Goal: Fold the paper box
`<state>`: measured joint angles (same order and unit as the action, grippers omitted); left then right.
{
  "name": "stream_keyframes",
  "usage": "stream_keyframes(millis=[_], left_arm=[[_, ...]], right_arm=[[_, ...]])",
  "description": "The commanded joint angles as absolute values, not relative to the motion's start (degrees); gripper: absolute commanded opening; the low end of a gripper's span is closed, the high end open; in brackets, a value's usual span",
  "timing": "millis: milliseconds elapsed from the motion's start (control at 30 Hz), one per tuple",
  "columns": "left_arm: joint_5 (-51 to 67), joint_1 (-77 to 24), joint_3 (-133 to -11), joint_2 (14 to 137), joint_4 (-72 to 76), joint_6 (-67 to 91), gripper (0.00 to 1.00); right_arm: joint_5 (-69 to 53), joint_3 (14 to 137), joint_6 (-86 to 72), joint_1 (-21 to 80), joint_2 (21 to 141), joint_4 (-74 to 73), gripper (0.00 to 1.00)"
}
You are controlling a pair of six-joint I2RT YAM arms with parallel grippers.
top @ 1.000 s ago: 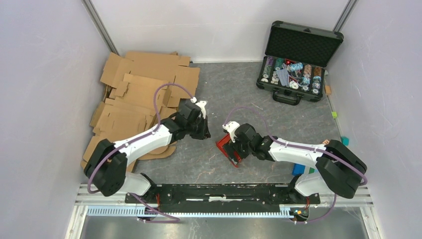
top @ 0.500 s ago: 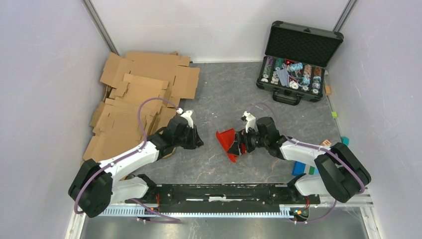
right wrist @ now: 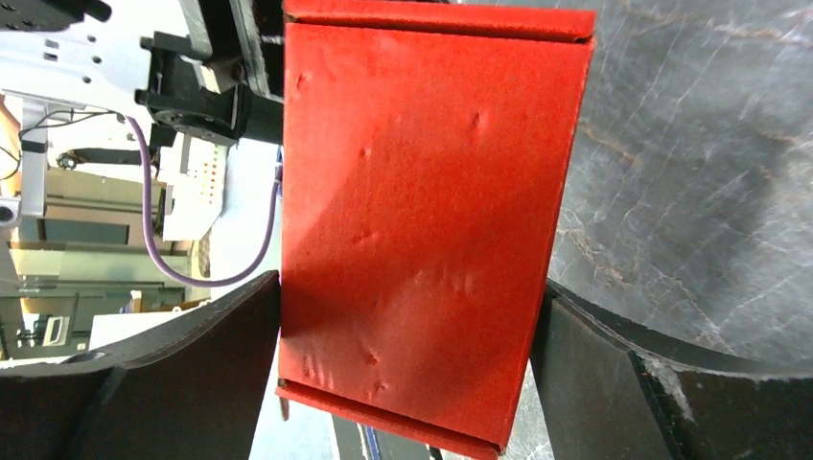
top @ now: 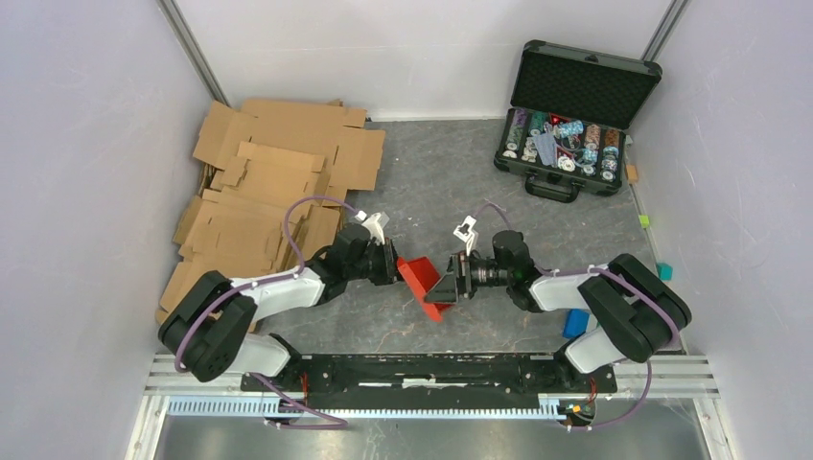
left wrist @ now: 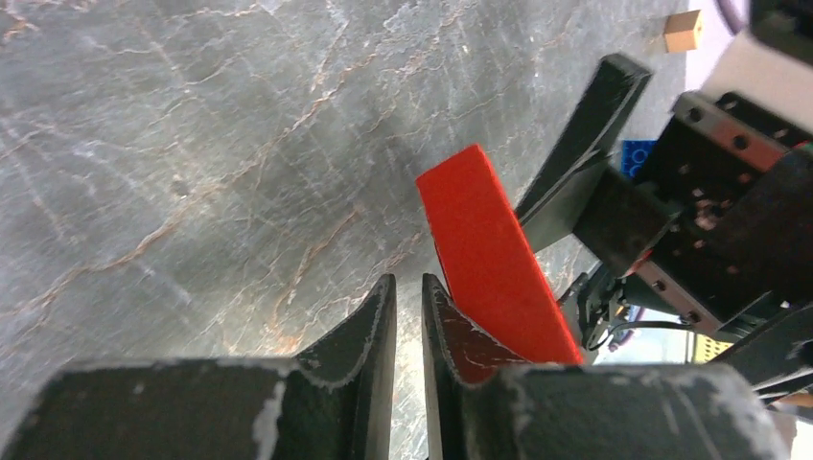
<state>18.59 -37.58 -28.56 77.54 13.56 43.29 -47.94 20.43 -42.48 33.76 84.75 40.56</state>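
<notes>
Grey marbled table point(top: 460, 163); paper box point(top: 418, 274) in wide right hand point(top: 446, 286); left hand point(left wrist: 407, 284) narrow at its edge, hold unclear.

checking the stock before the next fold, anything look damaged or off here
Yes: the paper box, clamped across its width in the right gripper, has several small dents pocking its red panel in the right wrist view. Nothing looks spilled.

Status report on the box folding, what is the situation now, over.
Right gripper clamped on the paper box across its width. Left gripper nearly shut, empty, beside the box. Cardboard sheets and chip case lie apart, not in the way.
</notes>
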Motion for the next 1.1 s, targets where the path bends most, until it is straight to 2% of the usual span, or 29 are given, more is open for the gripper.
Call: stream_keyframes(millis=[0,333,700,1067], left_arm=[[22.85,-37.80,-28.73,79.74,22.50,47.39,0.22],[23.67,-37.97,-27.79,82.02,22.97,49.19,0.21],[24.57,-38.06,-27.89,83.88,23.66,49.83,0.20],[18.04,-37.97,-30.16,86.38,14.45,46.53,0.19]], right_arm=[[-48.70,21.97,-42.07,35.93,87.91,43.36,0.97],[-35.01,29.89,-26.71,38.64,88.89,20.76,0.98],[-24.81,31.54,-20.04,38.37,82.21,10.32,0.98],[-12.85,30.96,-15.49,38.23,74.97,1.79,0.98]])
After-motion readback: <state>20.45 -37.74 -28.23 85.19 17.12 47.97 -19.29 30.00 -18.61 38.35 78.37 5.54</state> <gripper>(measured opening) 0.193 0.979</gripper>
